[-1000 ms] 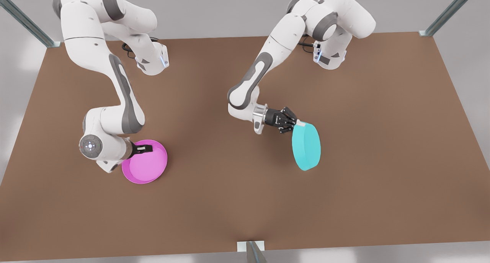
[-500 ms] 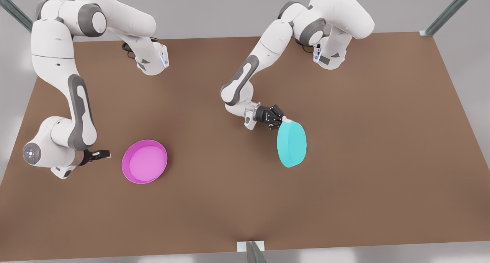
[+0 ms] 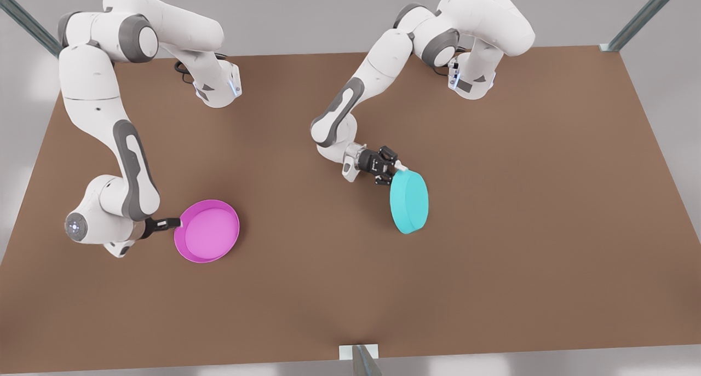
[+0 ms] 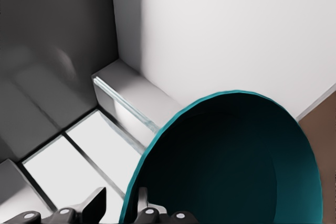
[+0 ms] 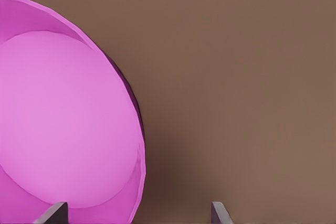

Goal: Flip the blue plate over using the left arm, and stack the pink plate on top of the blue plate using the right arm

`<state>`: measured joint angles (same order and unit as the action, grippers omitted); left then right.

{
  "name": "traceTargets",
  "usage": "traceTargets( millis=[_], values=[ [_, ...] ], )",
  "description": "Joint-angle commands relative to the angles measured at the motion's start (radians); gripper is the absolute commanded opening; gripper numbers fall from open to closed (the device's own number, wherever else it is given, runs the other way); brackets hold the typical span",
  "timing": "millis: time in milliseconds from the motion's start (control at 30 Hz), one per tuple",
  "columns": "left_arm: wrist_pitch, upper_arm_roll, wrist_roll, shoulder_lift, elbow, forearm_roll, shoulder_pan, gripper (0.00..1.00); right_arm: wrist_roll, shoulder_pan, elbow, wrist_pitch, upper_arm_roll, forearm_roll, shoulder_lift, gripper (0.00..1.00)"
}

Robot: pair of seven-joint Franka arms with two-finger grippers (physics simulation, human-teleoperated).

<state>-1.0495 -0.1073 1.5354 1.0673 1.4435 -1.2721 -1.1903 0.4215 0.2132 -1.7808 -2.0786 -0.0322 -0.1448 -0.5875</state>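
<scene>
front view: my left end effector [image 3: 393,169] is open around the blue plate's [image 3: 409,202] rim at its 11 o'clock, with it tilted above the worktop [image 3: 520,228]. my right end effector [image 3: 171,222] sits at the pink plate's [image 3: 207,231] 9 o'clock, fingers apart.

left wrist view: the blue plate [image 4: 231,166] hollow faces me, so i should finish rolling before lowering flat.

right wrist view: the pink plate [image 5: 63,124] rim lies between my fingertips [image 5: 218,212]; i should centre before closing.
</scene>
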Motion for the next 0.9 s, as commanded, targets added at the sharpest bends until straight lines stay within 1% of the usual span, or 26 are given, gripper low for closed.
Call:
traceTargets(
  millis=[0,100,200,333,400,500,567,633,700,767,867],
  values=[
    [0.000,0.000,0.000,0.002,-0.002,0.005,0.000,1.00,0.003,0.000,-0.006,0.000,0.000,0.001,0.000,1.00],
    [0.002,0.011,-0.003,0.002,-0.011,0.020,0.000,1.00,0.046,0.000,-0.065,-0.046,0.000,-0.001,0.003,1.00],
    [-0.006,0.023,-0.006,0.003,-0.038,0.071,0.000,1.00,0.046,0.003,-0.066,-0.057,0.000,-0.002,0.003,1.00],
    [-0.058,0.038,-0.006,0.002,-0.087,0.215,0.005,1.00,0.046,-0.002,-0.074,-0.058,-0.005,-0.004,0.005,1.00],
    [-0.089,0.038,-0.006,0.002,-0.114,0.296,0.005,1.00,0.049,0.000,-0.088,-0.058,-0.029,-0.002,0.008,1.00],
    [-0.135,0.038,0.005,0.002,-0.175,0.407,0.008,1.00,-0.012,0.005,-0.063,-0.072,-0.031,-0.018,0.002,1.00],
    [-0.169,0.037,0.006,-0.001,-0.206,0.485,0.011,1.00,-0.012,0.003,-0.015,-0.066,-0.029,-0.016,-0.008,1.00],
    [-0.211,0.037,0.015,-0.001,-0.253,0.573,0.020,1.00,-0.020,0.002,0.063,-0.041,-0.031,-0.016,-0.052,1.00],
    [-0.221,0.035,0.018,-0.001,-0.273,0.617,0.025,1.00,-0.023,-0.006,0.066,-0.041,-0.031,-0.016,-0.054,1.00],
    [-0.273,0.029,0.045,-0.018,-0.281,0.674,0.037,1.00,-0.024,-0.011,0.058,-0.026,-0.029,-0.016,-0.058,1.00],
    [-0.276,0.029,0.049,-0.021,-0.359,0.795,0.052,1.00,-0.024,-0.009,0.055,-0.020,-0.031,-0.018,-0.071,1.00]
  ],
)
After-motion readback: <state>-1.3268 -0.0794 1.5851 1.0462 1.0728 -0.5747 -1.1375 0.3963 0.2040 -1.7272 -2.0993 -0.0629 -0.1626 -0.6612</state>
